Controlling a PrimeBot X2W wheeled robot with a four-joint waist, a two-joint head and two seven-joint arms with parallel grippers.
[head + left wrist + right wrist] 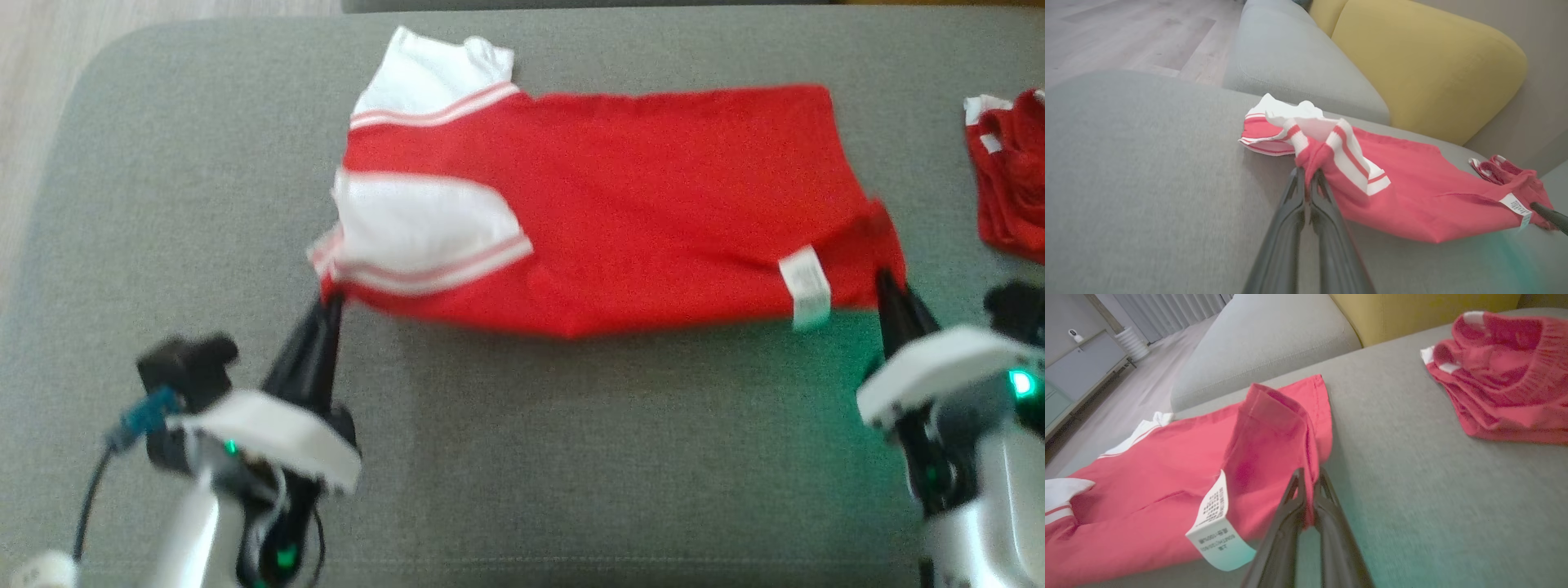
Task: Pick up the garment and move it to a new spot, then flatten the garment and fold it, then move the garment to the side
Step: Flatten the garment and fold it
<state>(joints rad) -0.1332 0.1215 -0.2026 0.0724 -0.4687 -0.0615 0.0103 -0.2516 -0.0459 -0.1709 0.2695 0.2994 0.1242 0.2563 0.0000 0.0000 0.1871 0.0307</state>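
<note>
The garment [620, 204] is a red shirt with white, striped sleeves, spread across the grey cushion [522, 457]. Its near edge is lifted off the cushion. My left gripper [333, 299] is shut on the near left corner by a sleeve; in the left wrist view the garment [1412, 192] bunches at the tips of that gripper [1308, 173]. My right gripper [883, 279] is shut on the near right corner of the hem. In the right wrist view red cloth [1274, 428] is pinched between its fingers [1309, 477], and a white care label [1216, 526] hangs beside them.
A second red and white piece of clothing [1008, 171] lies folded at the cushion's right edge, also visible in the right wrist view [1502, 371]. A yellow backrest [1425, 61] and another grey cushion [1294, 61] stand behind. Wooden floor [1126, 36] lies to the left.
</note>
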